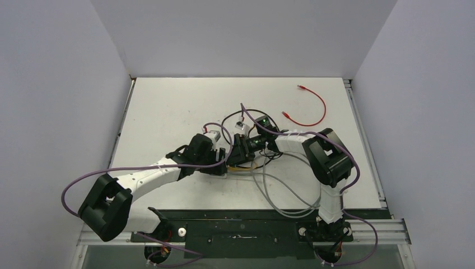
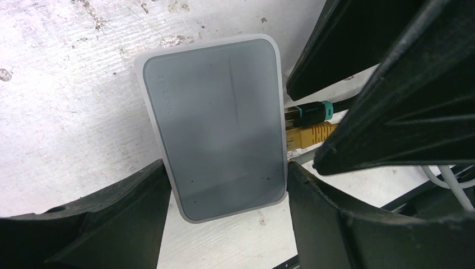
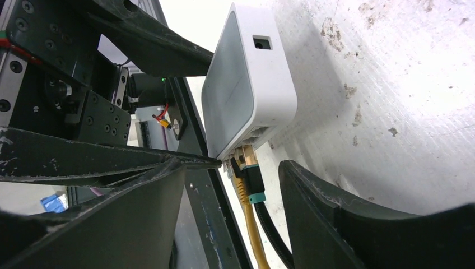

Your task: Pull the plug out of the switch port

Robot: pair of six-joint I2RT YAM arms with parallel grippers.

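The switch [image 2: 218,123], a flat pale grey box, is held up off the white table, and my left gripper [image 2: 225,168] is shut on its near end, one finger against each long side. Two plugs sit side by side in its ports: a black plug with a teal ring [image 3: 253,176] and a yellow plug [image 3: 242,188]. My right gripper [image 3: 235,168] straddles both plugs just behind the port edge. It is open, with a gap showing on each side of them. In the left wrist view the right gripper's fingers [image 2: 403,101] bracket the black plug [image 2: 311,111] and the yellow plug [image 2: 311,134].
The two arms meet at mid-table [image 1: 235,151]. A loose red cable [image 1: 313,106] lies at the back right. Grey cables [image 1: 280,196] loop toward the near edge by the right arm's base. A dark metal rail [image 3: 207,213] runs along the table's near edge.
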